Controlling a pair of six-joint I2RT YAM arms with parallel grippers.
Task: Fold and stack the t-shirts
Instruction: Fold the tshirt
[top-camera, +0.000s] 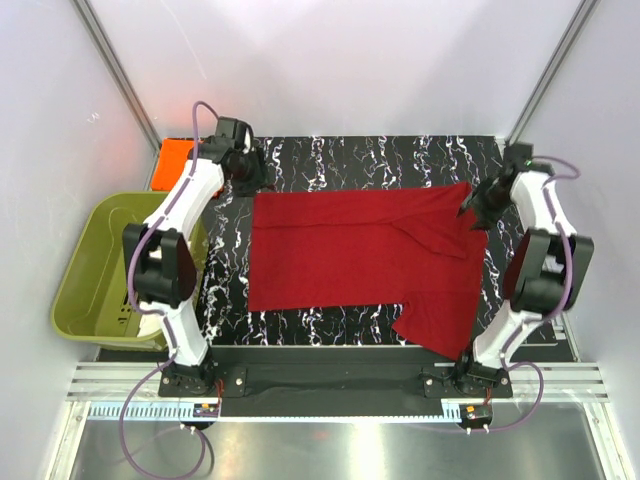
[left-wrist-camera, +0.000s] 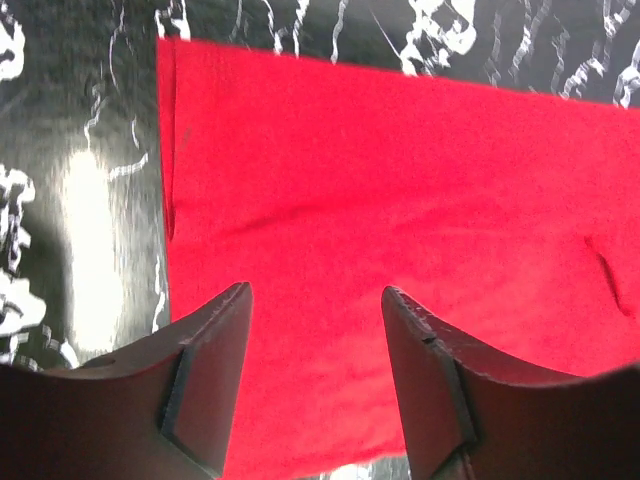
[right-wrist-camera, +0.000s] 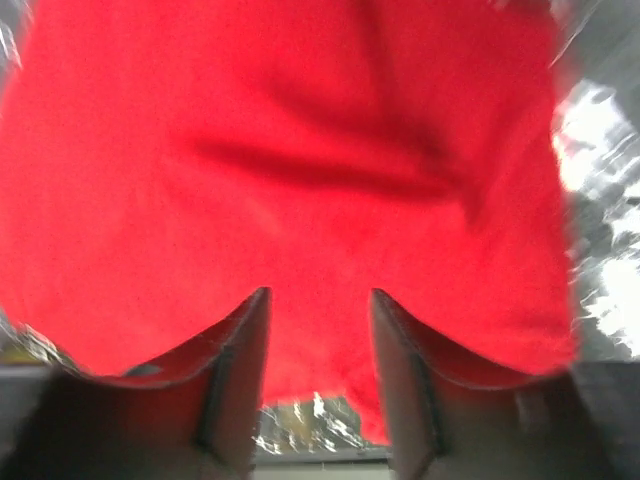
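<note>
On the black marbled mat (top-camera: 380, 155), the crimson t-shirt (top-camera: 350, 250) lies spread flat; the orange t-shirt (top-camera: 176, 152) sits off its far-left corner. The left gripper (left-wrist-camera: 315, 295) and right gripper (right-wrist-camera: 318, 295) hover above the mat's ends, jaws apart.

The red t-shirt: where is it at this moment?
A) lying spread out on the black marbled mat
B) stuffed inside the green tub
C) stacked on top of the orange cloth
A: in the top view the red t-shirt lies spread out on the black marbled mat, outside the green tub.
</note>
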